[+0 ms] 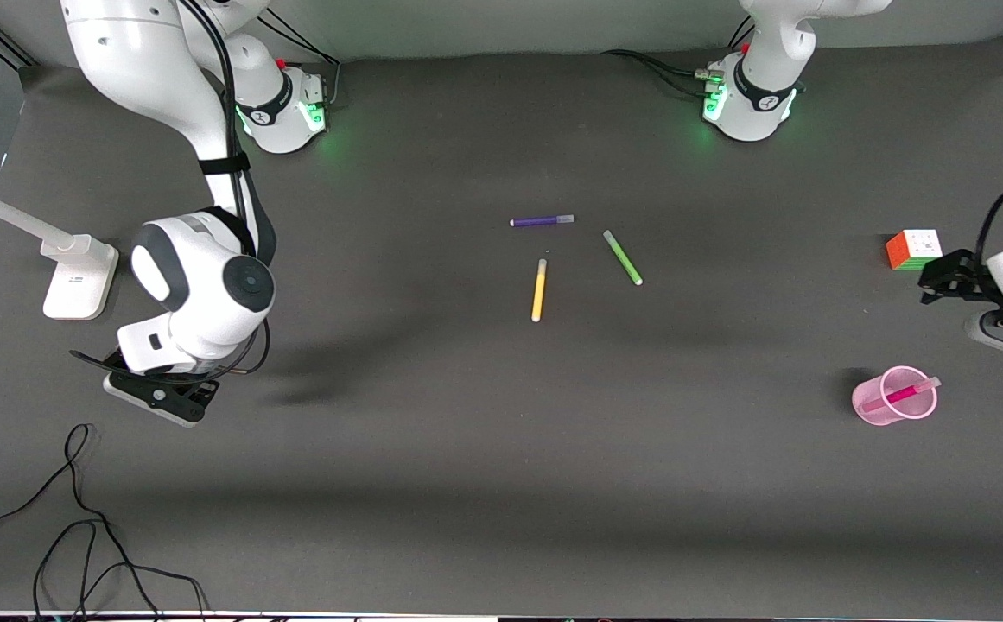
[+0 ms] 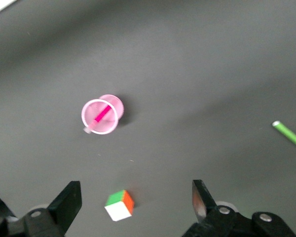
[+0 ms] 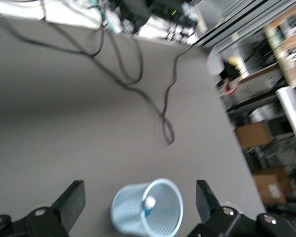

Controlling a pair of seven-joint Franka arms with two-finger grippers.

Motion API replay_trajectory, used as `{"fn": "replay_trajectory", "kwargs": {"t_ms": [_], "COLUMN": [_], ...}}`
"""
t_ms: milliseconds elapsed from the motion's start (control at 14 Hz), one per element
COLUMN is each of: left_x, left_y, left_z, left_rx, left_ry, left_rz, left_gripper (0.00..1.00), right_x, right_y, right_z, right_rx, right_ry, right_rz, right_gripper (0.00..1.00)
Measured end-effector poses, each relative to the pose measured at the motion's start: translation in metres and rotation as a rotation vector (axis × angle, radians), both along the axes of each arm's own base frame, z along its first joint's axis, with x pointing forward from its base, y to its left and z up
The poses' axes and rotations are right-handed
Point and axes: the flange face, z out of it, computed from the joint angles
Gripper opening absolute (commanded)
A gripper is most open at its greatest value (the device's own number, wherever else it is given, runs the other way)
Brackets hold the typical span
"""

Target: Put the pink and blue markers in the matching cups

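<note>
The pink cup [image 1: 894, 396] stands upright toward the left arm's end of the table, with the pink marker [image 1: 901, 395] leaning inside it. Both also show in the left wrist view, the cup [image 2: 102, 116] and the marker [image 2: 102, 113]. My left gripper [image 1: 933, 281] is open and empty [image 2: 136, 197], up over the table beside a colour cube. The pale blue cup [image 3: 148, 207] holds the blue marker [image 3: 149, 203], white tip up. My right gripper [image 3: 139, 195] is open and empty right above that cup. In the front view the right hand [image 1: 160, 393] hides the blue cup.
A purple pen [image 1: 542, 221], a yellow pen [image 1: 539, 290] and a green pen [image 1: 623, 257] lie at the table's middle. A colour cube [image 1: 914, 249] sits by the left gripper. A white stand [image 1: 78, 276] and loose black cables [image 1: 78, 518] are at the right arm's end.
</note>
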Motion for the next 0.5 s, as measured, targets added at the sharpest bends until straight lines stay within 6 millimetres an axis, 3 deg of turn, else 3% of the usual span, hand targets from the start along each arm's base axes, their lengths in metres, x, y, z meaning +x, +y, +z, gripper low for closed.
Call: {"fn": "replay_trajectory", "kwargs": {"t_ms": [214,500], "left_x": [-0.002,-0.005], "left_y": [-0.026,-0.052], "left_z": [0.0,0.001], "left_rx": [-0.032,-0.033], "left_ry": [0.003,-0.005], "left_rz": [0.125,0.239], "left_gripper": [1.0,1.0], "right_x": [0.001,-0.026], "right_y": [0.011,0.005], "right_z": [0.066,0.157], "right_rx": [0.257,0.569], "right_ry": [0.112,0.172], "right_rz": [-0.003,0.096], "right_gripper": [0.99,0.99]}}
